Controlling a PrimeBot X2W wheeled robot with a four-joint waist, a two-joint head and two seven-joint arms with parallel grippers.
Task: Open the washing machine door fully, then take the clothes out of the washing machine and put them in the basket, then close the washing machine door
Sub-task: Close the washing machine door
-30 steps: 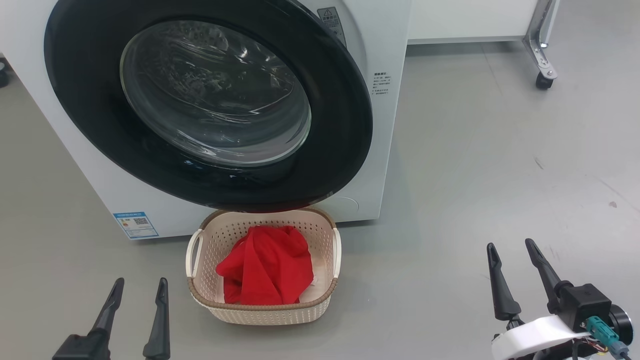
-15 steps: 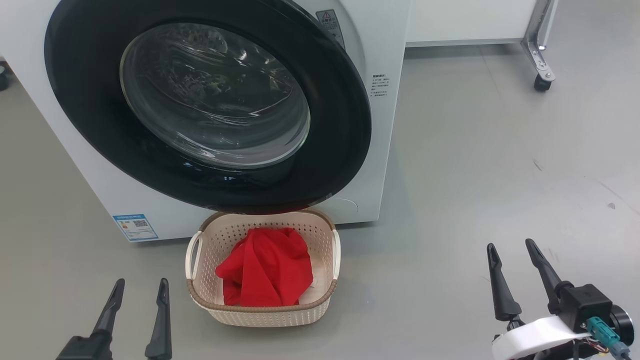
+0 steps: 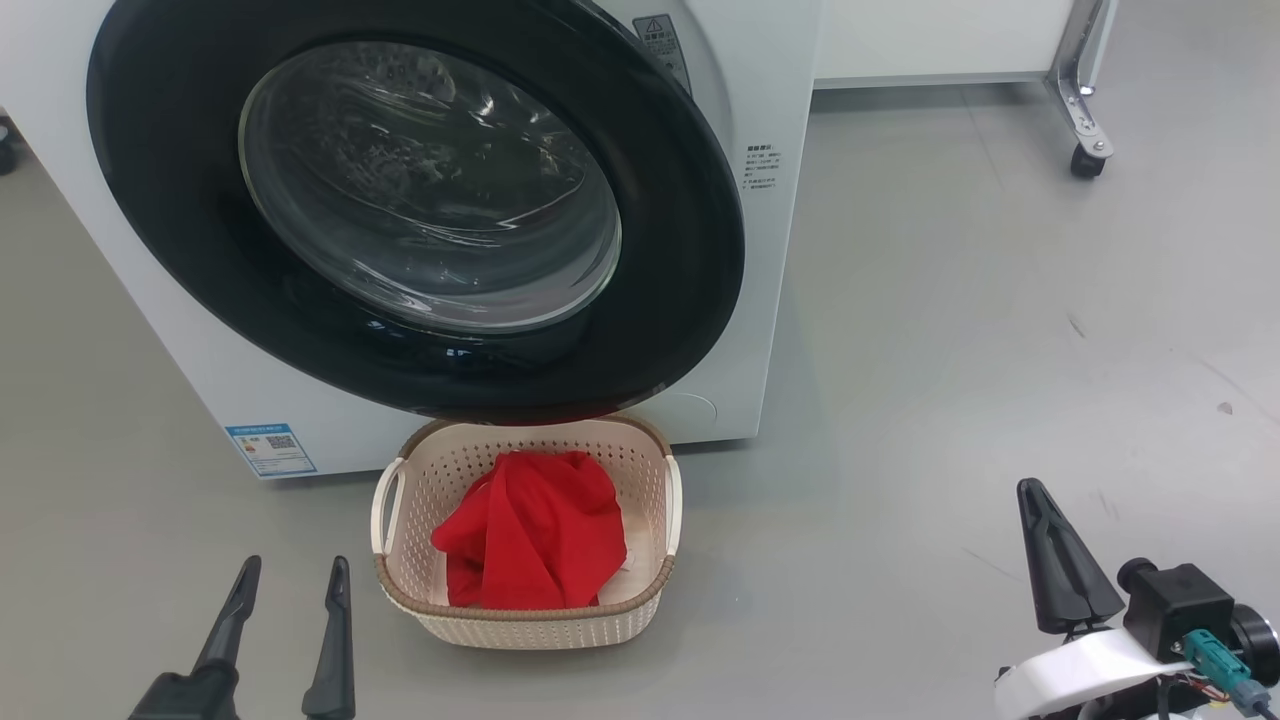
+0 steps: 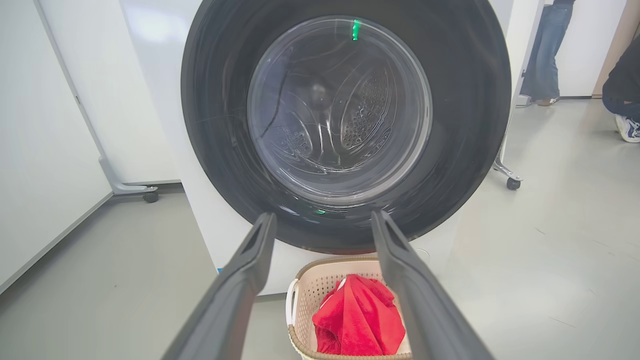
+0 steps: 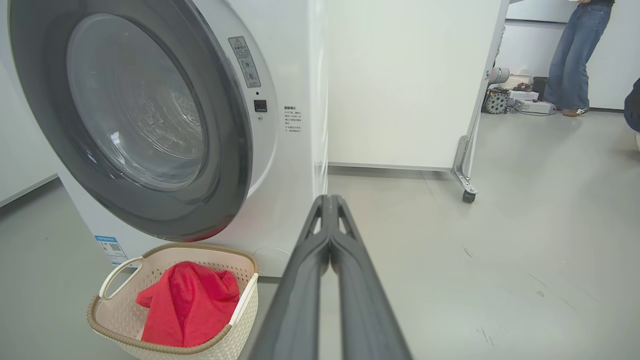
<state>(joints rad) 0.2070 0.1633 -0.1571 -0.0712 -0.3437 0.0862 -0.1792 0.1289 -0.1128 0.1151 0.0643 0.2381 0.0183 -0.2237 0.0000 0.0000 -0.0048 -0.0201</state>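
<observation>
- Right gripper (image 3: pixel 1032 490), lower right, has snapped its fingers together, holding nothing.
- Left gripper (image 3: pixel 295 568), lower left, gapes wide, empty.
- Red clothes (image 3: pixel 535 545) lie in the basket (image 3: pixel 540 630), bottom centre, below the washing machine door (image 3: pixel 690 250).

Right end effector (image 3: pixel 1033 492) now closed.
</observation>
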